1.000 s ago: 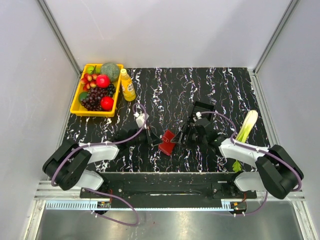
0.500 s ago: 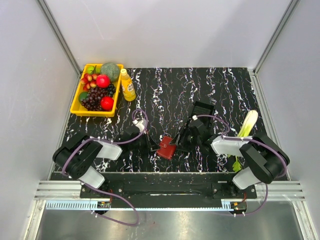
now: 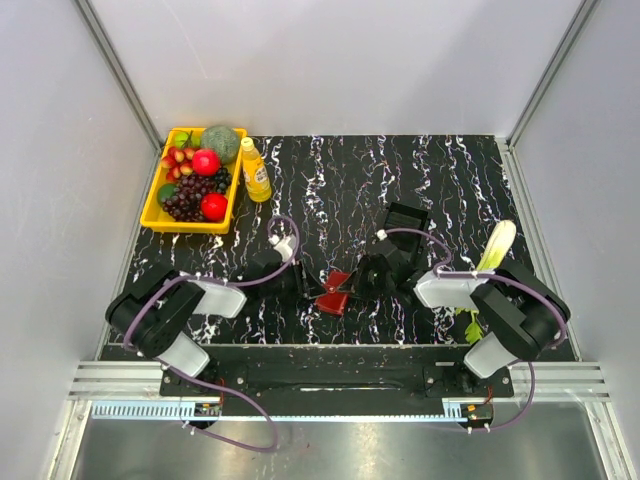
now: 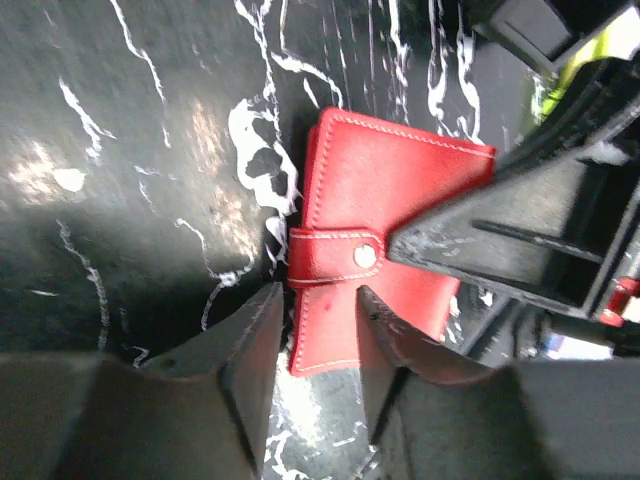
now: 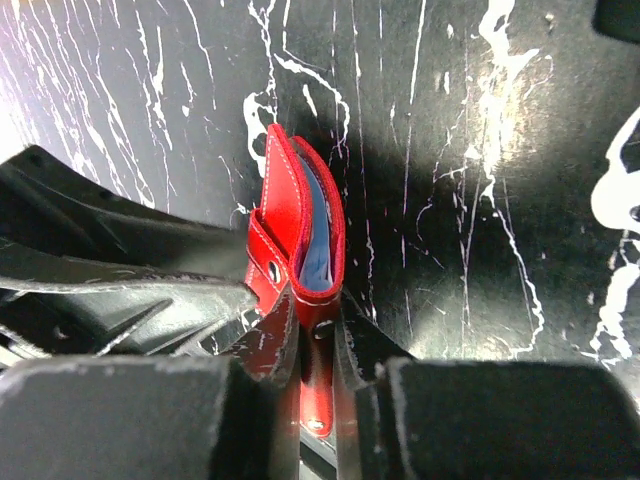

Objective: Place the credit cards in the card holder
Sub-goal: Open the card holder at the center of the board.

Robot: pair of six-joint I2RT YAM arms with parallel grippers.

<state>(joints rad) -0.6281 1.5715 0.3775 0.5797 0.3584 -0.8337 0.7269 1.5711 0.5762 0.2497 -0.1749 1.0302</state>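
Note:
The dark red card holder point(image 3: 335, 291) stands on edge on the black marbled table, between my two grippers. My right gripper point(image 5: 318, 330) is shut on its near edge and snap strap. A grey-blue credit card point(image 5: 318, 245) shows inside the holder's fold. The left wrist view shows the holder point(image 4: 390, 220) with its strap snapped over the front. There my left gripper point(image 4: 320, 320) is a little open, its fingers on either side of the holder's lower corner with gaps showing. In the top view the left gripper point(image 3: 305, 288) is at the holder's left and the right gripper point(image 3: 360, 280) at its right.
A yellow tray point(image 3: 185, 227) of fruit sits at the back left, with a small orange bottle point(image 3: 255, 170) beside it. A black box point(image 3: 405, 215) lies behind the right gripper. A leafy green stalk point(image 3: 495, 250) lies at the right.
My right gripper has closed onto the card holder's edge. The left gripper's fingers have parted slightly from it. Both arms have drawn in toward the holder.

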